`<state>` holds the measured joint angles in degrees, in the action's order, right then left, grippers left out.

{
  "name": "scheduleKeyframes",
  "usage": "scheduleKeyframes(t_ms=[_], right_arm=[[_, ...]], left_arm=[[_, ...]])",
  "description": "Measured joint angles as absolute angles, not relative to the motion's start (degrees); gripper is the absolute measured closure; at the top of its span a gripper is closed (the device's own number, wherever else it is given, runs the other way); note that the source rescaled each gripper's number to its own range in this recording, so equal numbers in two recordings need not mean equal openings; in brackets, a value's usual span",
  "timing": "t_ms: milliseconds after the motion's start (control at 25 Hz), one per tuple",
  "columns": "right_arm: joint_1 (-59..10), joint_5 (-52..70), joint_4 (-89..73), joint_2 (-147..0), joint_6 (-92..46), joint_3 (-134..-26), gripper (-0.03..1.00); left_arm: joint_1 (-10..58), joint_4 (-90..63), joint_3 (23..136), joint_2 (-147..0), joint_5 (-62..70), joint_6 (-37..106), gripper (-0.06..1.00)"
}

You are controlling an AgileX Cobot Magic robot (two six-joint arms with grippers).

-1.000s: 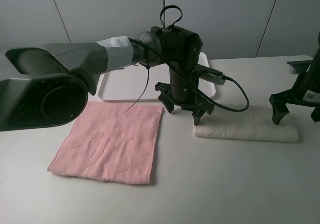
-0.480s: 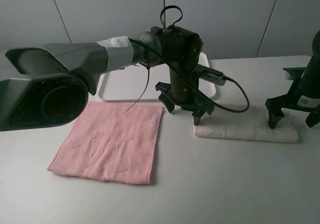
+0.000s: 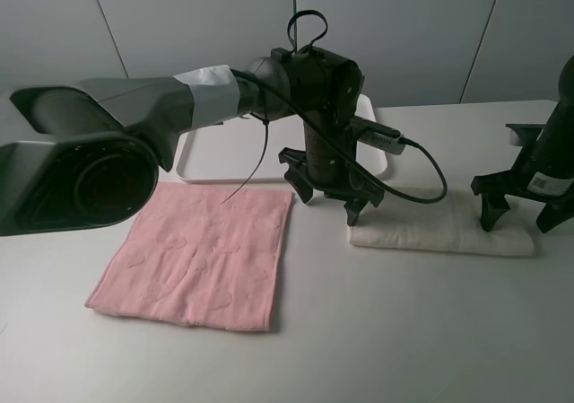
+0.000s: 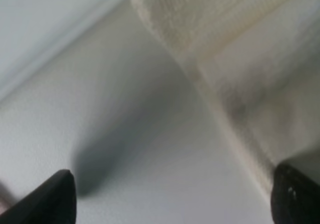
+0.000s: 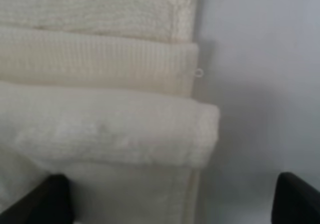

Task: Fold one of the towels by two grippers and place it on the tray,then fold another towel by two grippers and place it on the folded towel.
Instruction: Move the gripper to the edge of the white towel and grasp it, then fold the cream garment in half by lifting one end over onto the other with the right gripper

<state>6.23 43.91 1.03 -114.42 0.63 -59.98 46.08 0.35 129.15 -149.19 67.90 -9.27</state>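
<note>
The cream-white towel (image 3: 439,228) lies folded into a long strip on the table, right of centre. My left gripper (image 3: 330,198) hangs open at the strip's left end; in the left wrist view its dark fingertips (image 4: 50,199) stand wide apart beside the towel's corner (image 4: 235,49). At the strip's right end my right gripper (image 3: 517,214) is low, its jaws apart, and one fingertip (image 5: 45,199) is over the folded layers (image 5: 100,119). The pink towel (image 3: 197,255) lies flat at the left. The white tray (image 3: 211,156) sits at the back, partly hidden by the left arm.
The left arm's cable (image 3: 421,174) loops over the table just behind the cream towel. A large dark joint of the left arm fills the left foreground. Bare table (image 3: 430,331) lies in front of both towels.
My right gripper has come down and shifted a little left onto the right end of the cream towel. The left arm and both towels have stayed put.
</note>
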Motion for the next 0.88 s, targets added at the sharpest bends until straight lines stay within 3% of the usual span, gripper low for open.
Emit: scheduleKeyframes(t_ms=[120,200,560,640,760,880], right_arm=[[6.23,43.91,-1.65,-114.55,-0.82,-59.98,0.39],[6.23,43.91,-2.67,-114.55,-1.08,-59.98,0.46],[6.23,43.78,-3.61,-114.78,-1.2,-59.84,0.53],[6.12,43.22,-4.27,-114.78,-1.3,-59.48,0.63],[6.03,41.22,-6.06,-114.31,-1.3,-57.69,0.87],[5.99,39.34,-6.86,-113.78,-2.66,-56.22,0.91]], left_arm=[[46.08,0.35,129.15,-149.19,67.9,-9.27,-0.06],[46.08,0.35,129.15,-149.19,67.9,-9.27,-0.06],[46.08,0.35,129.15,-149.19,67.9,-9.01,-0.05],[46.08,0.35,129.15,-149.19,67.9,-8.91,-0.05],[46.08,0.35,129.15,-149.19,67.9,-8.91,-0.05],[46.08,0.35,129.15,-149.19,67.9,-8.91,-0.05]])
